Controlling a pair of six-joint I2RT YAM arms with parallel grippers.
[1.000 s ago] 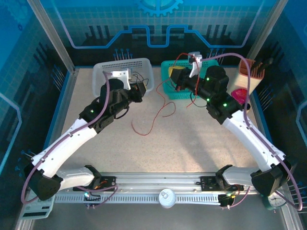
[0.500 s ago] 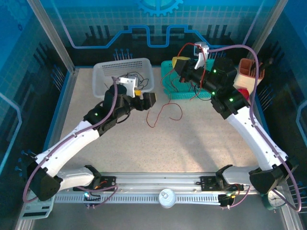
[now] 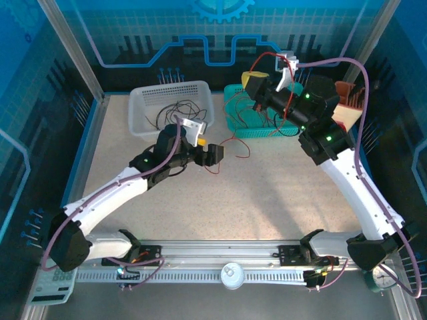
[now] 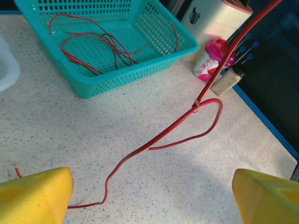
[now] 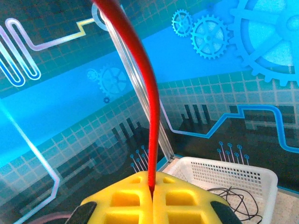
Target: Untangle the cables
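My right gripper (image 3: 253, 87) is raised above the teal basket (image 3: 231, 124) and shut on a red cable (image 5: 148, 102), which rises straight out between its yellow pads (image 5: 126, 200). That cable hangs down to the table and curls there (image 3: 235, 141). In the left wrist view it snakes over the speckled top (image 4: 154, 143) with a loop (image 4: 212, 119). My left gripper (image 3: 213, 155) hovers well above this cable's tail, open and empty, its pads (image 4: 37, 196) far apart. More red cables (image 4: 98, 44) lie in the teal basket (image 4: 121, 79). Black cables (image 3: 175, 110) sit in the white basket (image 3: 140, 97).
A pink-capped bottle (image 4: 216, 58) and a cream box (image 4: 217, 16) stand at the right edge beside the teal basket. A brown and cream holder (image 3: 347, 107) sits behind my right arm. Blue walls and metal posts close in the table.
My left gripper opened and moved right, away from the white basket, over the red cable. My right gripper lifted higher and back with its cable, dragging the loose end toward the teal basket.
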